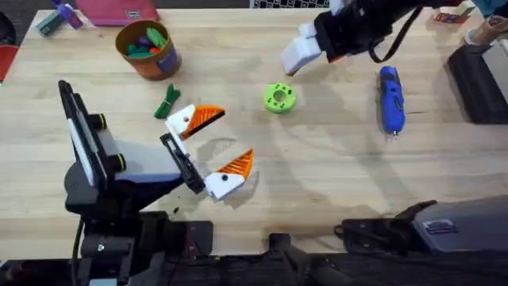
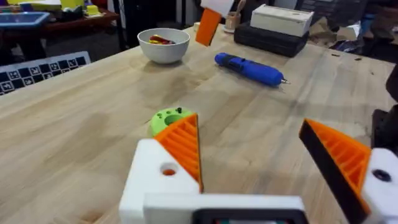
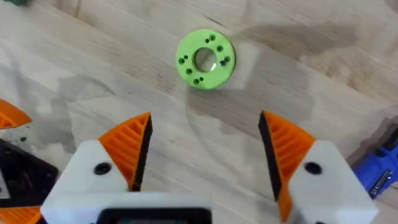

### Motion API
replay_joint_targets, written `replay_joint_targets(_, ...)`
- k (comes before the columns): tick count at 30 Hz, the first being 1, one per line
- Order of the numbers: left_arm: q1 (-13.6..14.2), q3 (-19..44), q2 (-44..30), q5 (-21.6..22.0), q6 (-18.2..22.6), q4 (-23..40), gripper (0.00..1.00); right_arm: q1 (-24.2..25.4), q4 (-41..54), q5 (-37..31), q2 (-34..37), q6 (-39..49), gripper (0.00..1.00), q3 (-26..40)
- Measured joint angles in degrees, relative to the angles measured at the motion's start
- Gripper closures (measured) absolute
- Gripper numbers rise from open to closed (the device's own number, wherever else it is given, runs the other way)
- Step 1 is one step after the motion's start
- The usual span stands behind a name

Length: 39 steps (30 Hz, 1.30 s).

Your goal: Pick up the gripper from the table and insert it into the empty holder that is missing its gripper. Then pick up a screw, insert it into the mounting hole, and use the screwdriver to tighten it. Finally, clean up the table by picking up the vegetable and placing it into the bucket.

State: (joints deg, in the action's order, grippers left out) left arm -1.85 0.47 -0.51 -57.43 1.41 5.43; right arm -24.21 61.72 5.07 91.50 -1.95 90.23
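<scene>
Wooden table carries the green disc at upper centre. Right gripper hovers above it, jaws wide and empty; it should centre before descending. Left gripper is likewise wide and empty.

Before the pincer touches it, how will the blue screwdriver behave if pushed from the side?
The blue screwdriver lies flat on the table and its body looks rounded, so a side push would probably roll it. It looks stiff, likely plastic. Its thin tip may make it pivot instead of sliding straight.
</scene>
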Motion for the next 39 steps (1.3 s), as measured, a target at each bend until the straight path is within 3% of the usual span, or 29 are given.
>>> replay_joint_targets(10,0.0,0.0,0.0,0.0,0.0,0.0,0.015,-0.8,3.4,-4.3,10.3,2.5,0.116,6.8)
replay_joint_targets(20,0.0,0.0,0.0,0.0,0.0,0.0,0.015,-1.5,2.3,-5.9,18.9,2.6,0.305,7.1)
replay_joint_targets(39,0.0,0.0,0.0,0.0,0.0,0.0,0.015,-2.5,-1.4,-6.7,27.2,2.6,0.461,7.1)
